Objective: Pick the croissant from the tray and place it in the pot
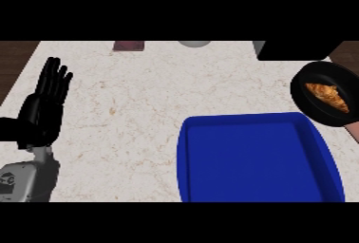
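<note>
A golden croissant (328, 96) lies inside the black pot (303, 91) at the right edge of the counter. Just below and left of the pot sits the blue tray (188, 156), with nothing in it. My left hand (42, 109) rests at the left side, fingers straight and pointing up, far from both tray and pot. My right hand does not show anywhere in the head view.
Along the counter's far edge are a dark red object (129, 45), a pale round object (194, 43) and a black box (294, 49). Dark wood shows beyond the counter at the left edge (14, 61).
</note>
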`<action>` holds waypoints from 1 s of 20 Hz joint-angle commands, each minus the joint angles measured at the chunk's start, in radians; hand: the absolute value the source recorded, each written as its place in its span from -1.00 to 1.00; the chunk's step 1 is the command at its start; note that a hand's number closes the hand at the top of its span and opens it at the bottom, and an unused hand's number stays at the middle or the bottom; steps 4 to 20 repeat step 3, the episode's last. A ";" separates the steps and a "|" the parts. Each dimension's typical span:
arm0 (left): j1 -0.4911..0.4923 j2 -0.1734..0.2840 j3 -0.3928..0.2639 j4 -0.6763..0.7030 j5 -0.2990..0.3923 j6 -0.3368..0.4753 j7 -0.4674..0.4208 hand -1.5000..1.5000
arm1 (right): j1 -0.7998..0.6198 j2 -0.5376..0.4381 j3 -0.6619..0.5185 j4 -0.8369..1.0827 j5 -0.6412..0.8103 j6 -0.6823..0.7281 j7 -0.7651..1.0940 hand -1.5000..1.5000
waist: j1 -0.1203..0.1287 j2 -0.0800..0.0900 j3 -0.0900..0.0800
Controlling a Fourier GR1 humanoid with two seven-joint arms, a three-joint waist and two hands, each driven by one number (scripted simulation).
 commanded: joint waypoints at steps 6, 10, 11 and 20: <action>-0.048 -0.005 0.015 0.026 0.000 0.006 0.009 0.00 | 0.216 0.071 -0.067 -0.182 -0.096 0.080 -0.019 -1.00 | -0.006 0.000 0.000; -0.048 -0.005 0.015 0.026 0.000 0.006 0.009 0.00 | 0.216 0.071 -0.067 -0.182 -0.096 0.080 -0.019 -1.00 | -0.006 0.000 0.000; -0.048 -0.005 0.015 0.026 0.000 0.006 0.009 0.00 | 0.216 0.071 -0.067 -0.182 -0.096 0.080 -0.019 -1.00 | -0.006 0.000 0.000; -0.048 -0.005 0.015 0.026 0.000 0.006 0.009 0.00 | 0.216 0.071 -0.067 -0.182 -0.096 0.080 -0.019 -1.00 | -0.006 0.000 0.000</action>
